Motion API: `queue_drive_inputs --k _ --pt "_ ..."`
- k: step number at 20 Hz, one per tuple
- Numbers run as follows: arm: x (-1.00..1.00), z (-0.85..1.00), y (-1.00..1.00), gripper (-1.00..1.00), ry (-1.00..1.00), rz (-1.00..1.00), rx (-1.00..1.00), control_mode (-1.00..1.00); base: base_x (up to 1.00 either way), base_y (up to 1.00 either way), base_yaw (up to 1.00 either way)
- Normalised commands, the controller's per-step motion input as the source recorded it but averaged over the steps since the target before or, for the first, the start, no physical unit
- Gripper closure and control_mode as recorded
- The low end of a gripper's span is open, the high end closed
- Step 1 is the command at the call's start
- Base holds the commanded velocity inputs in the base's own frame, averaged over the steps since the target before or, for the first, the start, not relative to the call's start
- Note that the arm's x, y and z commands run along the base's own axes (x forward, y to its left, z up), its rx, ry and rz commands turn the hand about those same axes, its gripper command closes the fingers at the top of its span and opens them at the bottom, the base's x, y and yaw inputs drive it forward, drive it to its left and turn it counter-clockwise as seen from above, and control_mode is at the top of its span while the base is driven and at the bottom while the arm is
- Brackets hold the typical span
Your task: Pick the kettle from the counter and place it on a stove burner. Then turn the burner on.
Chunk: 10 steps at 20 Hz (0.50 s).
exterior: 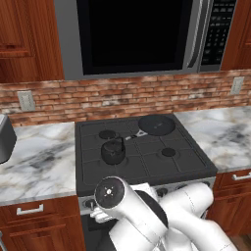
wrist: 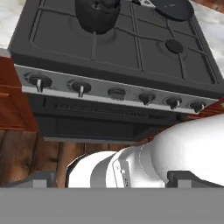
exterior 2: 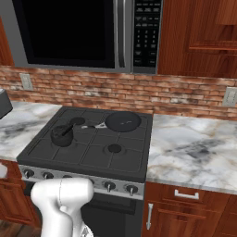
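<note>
The matte-black kettle (exterior: 113,151) (exterior 2: 62,135) (wrist: 97,15) stands upright on the cooktop's front-left grate and covers that stove burner's cap. My gripper (wrist: 116,179) hangs in front of the oven, above cooktop height and in front of the kettle, facing the stove's front panel. Its two dark fingertips (wrist: 43,179) stand far apart at the bottom of the hand view, open, with nothing held. The white marble counter (exterior: 39,157) (exterior 2: 190,148) lies on both sides of the stove.
A flat black pan (exterior: 156,124) (exterior 2: 122,121) (wrist: 173,8) rests on the back-right burner. The front-right burner cap (exterior: 168,152) (exterior 2: 114,148) (wrist: 174,45) is bare. Several control knobs (wrist: 80,89) (exterior 2: 109,186) line the front panel. A microwave (exterior: 142,34) hangs above.
</note>
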Motion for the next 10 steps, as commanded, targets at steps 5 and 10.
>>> queue_drive_inputs --k 5,10 --pt "-0.34 -0.44 0.38 -1.0 0.0 0.05 -0.21 -1.0 0.0 0.0 0.0" --pt "-0.35 -0.42 0.17 -1.0 -0.06 0.06 -0.18 -1.0 0.0 0.0 0.0"
